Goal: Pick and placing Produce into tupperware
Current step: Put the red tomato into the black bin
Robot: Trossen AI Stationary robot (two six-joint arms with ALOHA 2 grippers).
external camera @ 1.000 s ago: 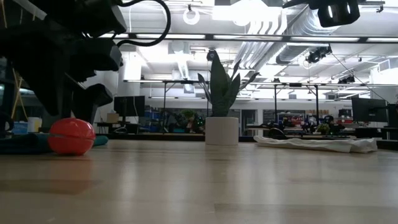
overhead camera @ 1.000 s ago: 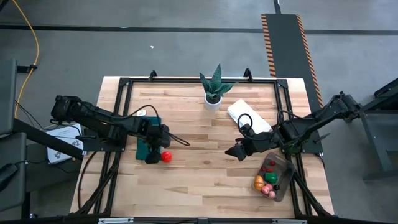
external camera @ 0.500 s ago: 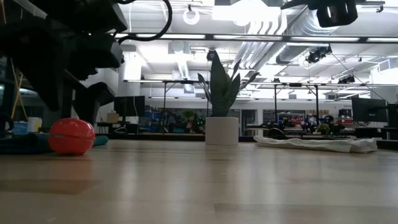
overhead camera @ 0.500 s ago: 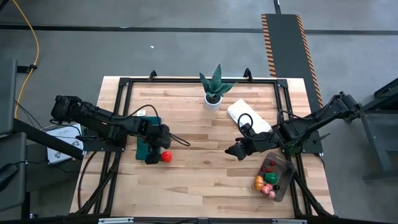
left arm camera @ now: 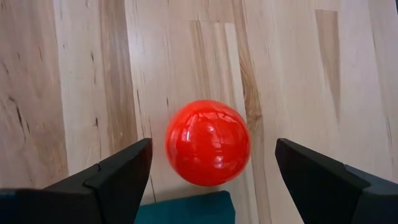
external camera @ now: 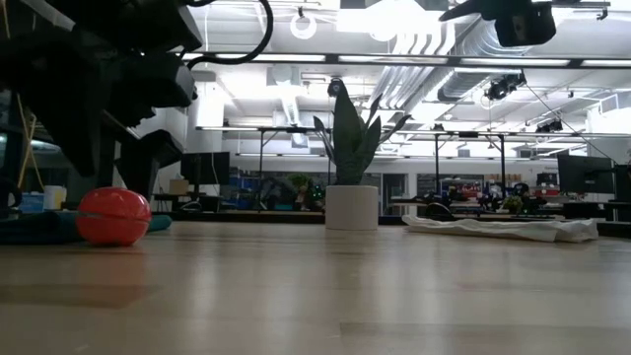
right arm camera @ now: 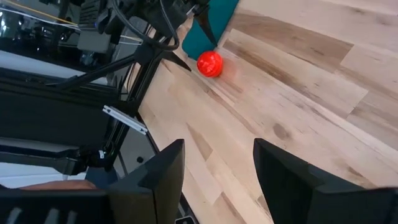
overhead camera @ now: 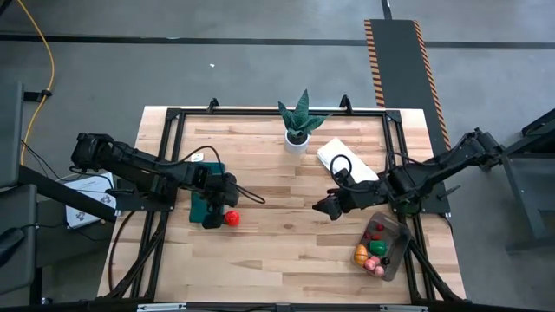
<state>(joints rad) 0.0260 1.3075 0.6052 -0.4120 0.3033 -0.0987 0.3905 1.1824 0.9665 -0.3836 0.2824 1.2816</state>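
The table (overhead camera: 286, 243) carries everything. On its left side the left arm (overhead camera: 130, 165) reaches in over the green mat (overhead camera: 201, 208); on the right the right arm (overhead camera: 434, 173) hangs above bare wood. The tupperware (overhead camera: 395, 251) sits near the front right corner with several produce pieces (overhead camera: 371, 248) inside. The left gripper (left arm camera: 210, 168), fingers spread wide, straddles a red ball (left arm camera: 207, 151) lying on the wood at the mat's edge, untouched. The right gripper (right arm camera: 219, 168) is parted too, holding nothing

Left tool (overhead camera: 218, 217) beside red ball (overhead camera: 232, 218); tupperware (overhead camera: 382, 245) holds produce (overhead camera: 370, 250).
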